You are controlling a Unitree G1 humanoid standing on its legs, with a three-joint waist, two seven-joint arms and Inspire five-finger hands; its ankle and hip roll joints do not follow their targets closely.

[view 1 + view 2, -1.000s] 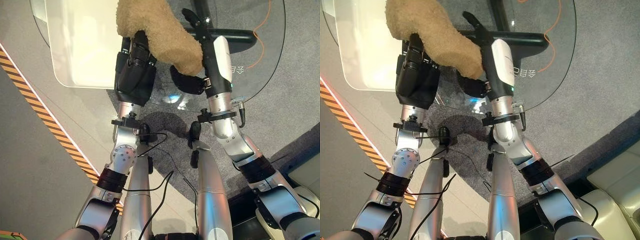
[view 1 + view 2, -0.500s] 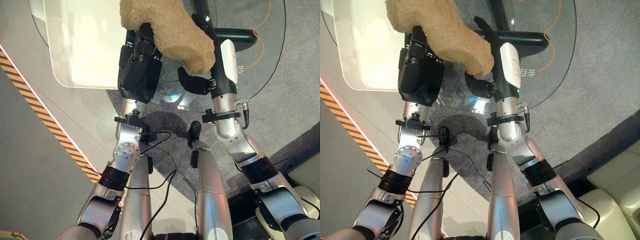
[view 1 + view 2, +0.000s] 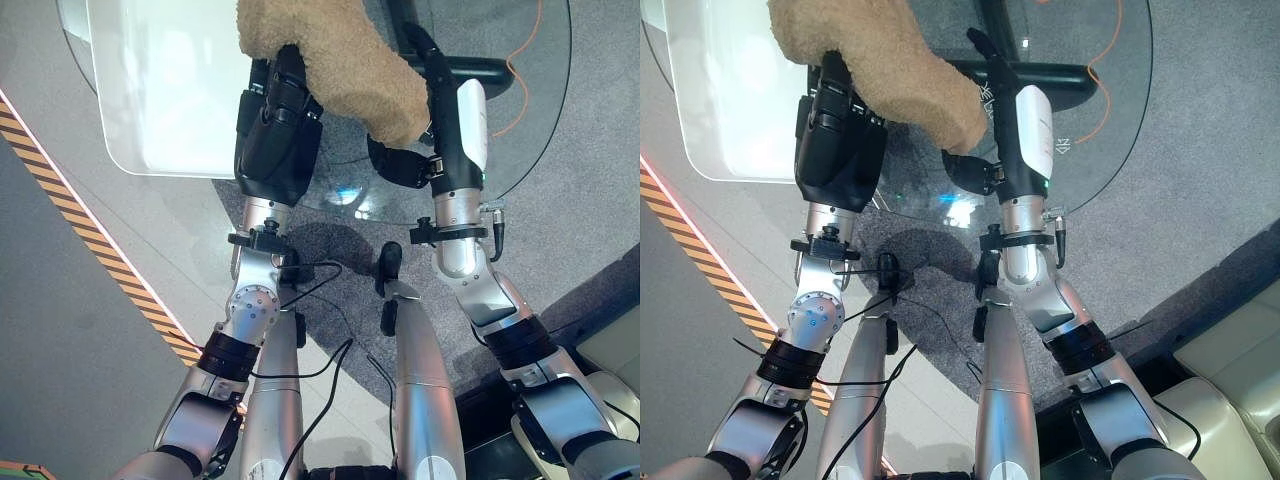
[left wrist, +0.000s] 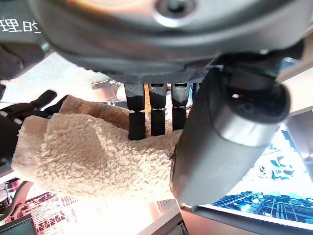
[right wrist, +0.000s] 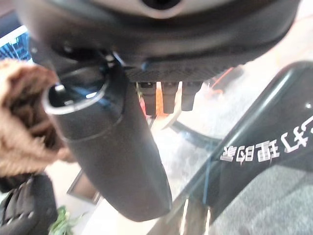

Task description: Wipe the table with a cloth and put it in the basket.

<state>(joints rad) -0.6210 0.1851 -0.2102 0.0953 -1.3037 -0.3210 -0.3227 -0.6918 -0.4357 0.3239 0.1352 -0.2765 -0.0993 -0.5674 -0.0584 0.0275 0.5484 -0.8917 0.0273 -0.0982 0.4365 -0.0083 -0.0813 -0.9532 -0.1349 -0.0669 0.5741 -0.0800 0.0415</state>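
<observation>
A tan fluffy cloth lies draped over my left hand above the round glass table. One end of the cloth hangs toward my right hand. In the left wrist view the fingers run into the cloth and the thumb presses against it. My right hand stands just right of the cloth, apart from it, with fingers straight and thumb out; it holds nothing.
Through the glass show the table's black base and an orange cable; a white tray sits on the glass. Striped floor tape runs at the left. A cream cushion sits at the lower right.
My right hand has slid to the right, away from the cloth's hanging end. The left hand rose slightly with the cloth, then stayed put.
</observation>
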